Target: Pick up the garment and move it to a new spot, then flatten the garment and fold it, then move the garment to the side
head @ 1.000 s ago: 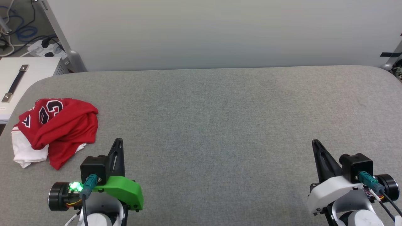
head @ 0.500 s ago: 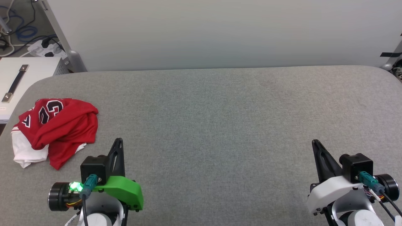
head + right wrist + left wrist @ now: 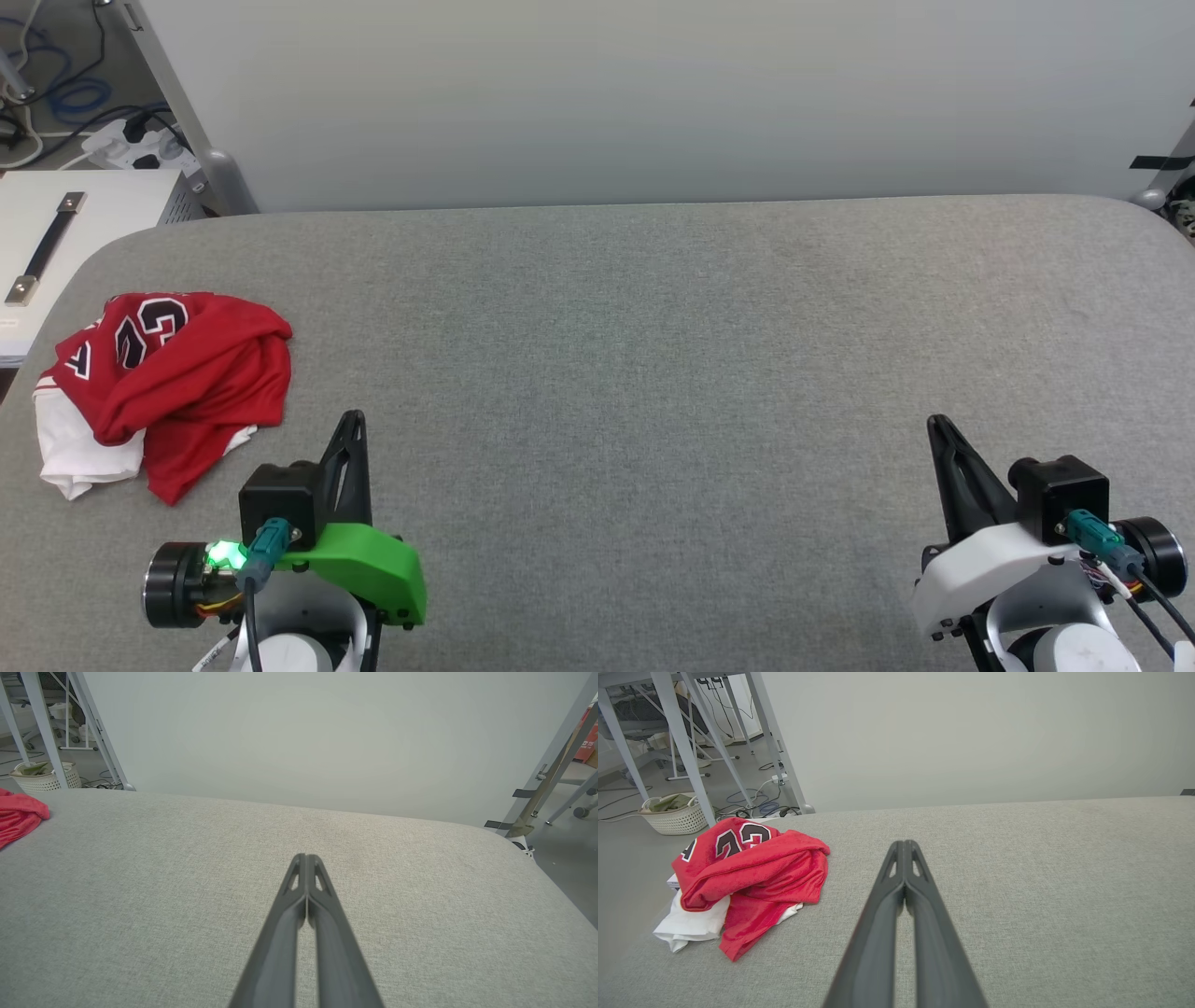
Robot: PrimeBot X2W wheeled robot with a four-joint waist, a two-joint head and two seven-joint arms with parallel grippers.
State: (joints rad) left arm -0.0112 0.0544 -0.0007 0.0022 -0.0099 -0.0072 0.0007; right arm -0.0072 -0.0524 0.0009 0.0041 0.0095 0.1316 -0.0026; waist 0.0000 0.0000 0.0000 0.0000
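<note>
Clenched on nothing, my left tool (image 3: 351, 420) sits lower left of the frame, my right tool (image 3: 934, 423) lower right, likewise clenched. Up-left of the left tool, near but apart, the garment (image 3: 177, 383) lies crumpled on the grey counter (image 3: 653, 355).

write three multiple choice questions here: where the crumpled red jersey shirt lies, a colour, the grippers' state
1. Where on the grey fabric-covered table does the crumpled red jersey shirt lie?
A. centre
B. left edge
C. right corner

2. What colour is the cloth under its red body?
A. white
B. blue
C. yellow

3. How are the left gripper and right gripper?
A. both shut, empty
B. left shut on shirt
C. both wide open

Answers: B, the head view shows it by the left edge; A, white folds show beneath the red; A, each wrist view shows them closed on nothing.
</note>
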